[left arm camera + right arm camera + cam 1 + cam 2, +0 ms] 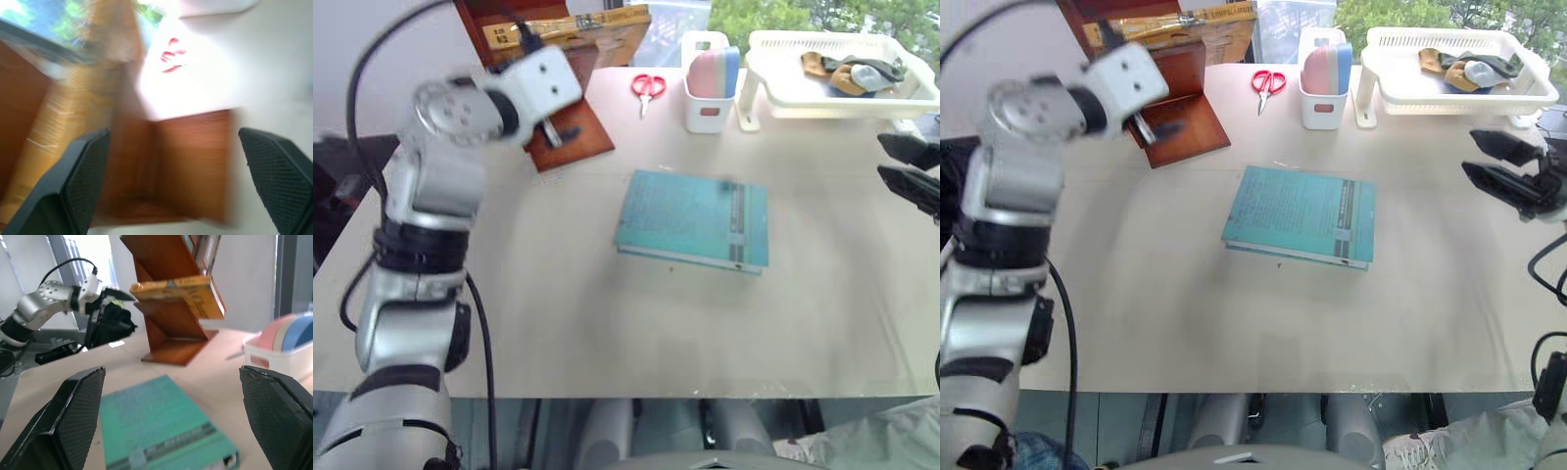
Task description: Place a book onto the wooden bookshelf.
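Observation:
The yellow-orange book lies flat on a middle tier of the reddish-brown wooden bookshelf, which stands at the table's far left corner. My left gripper hangs just in front of the shelf's base, open and empty. In the left wrist view its two black fingers stand wide apart with the shelf's wood between them. My right gripper is open and empty above the table's right edge, far from the shelf.
A thin teal book lies flat mid-table. Red scissors, a white holder with pink and blue items, and a white basket of small objects sit along the far edge.

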